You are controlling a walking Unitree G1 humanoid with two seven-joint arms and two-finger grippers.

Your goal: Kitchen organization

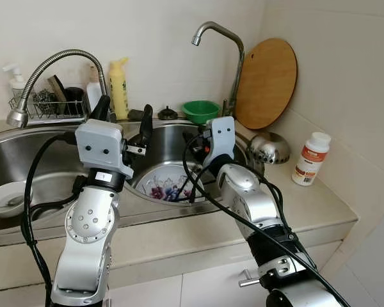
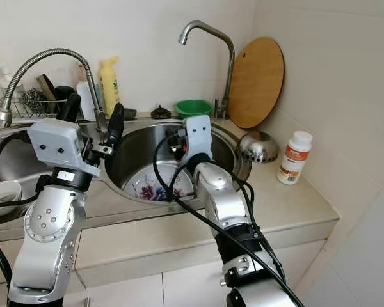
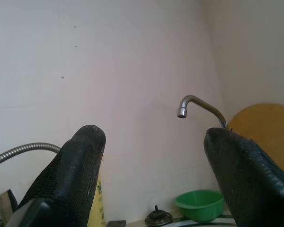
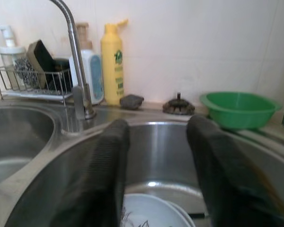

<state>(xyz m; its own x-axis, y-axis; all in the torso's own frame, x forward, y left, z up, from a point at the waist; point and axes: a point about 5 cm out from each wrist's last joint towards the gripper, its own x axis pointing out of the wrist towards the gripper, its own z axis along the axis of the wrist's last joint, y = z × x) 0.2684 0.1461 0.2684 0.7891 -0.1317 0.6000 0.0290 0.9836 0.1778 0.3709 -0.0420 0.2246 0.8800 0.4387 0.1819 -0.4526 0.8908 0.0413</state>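
A floral-patterned plate [image 1: 166,185] lies on the bottom of the right-hand basin of a stainless double sink [image 1: 173,137]. The right gripper [image 4: 156,156] hangs inside that basin just above the plate's far edge, fingers parted with only air between them, holding nothing. The left gripper [image 3: 154,161] is raised over the divider between the basins, pointing up toward the wall; its fingers are spread wide and empty. A white bowl [image 1: 6,198] sits in the left basin. Along the back ledge stand a wire rack [image 4: 31,82] with scrubbers, a yellow bottle [image 1: 119,86], a green bowl [image 1: 200,110] and a tall curved tap [image 1: 221,61]. A round wooden board [image 1: 265,83] leans against the wall; a metal bowl [image 1: 269,148] and a white bottle [image 1: 312,158] rest on the counter [image 1: 307,211].
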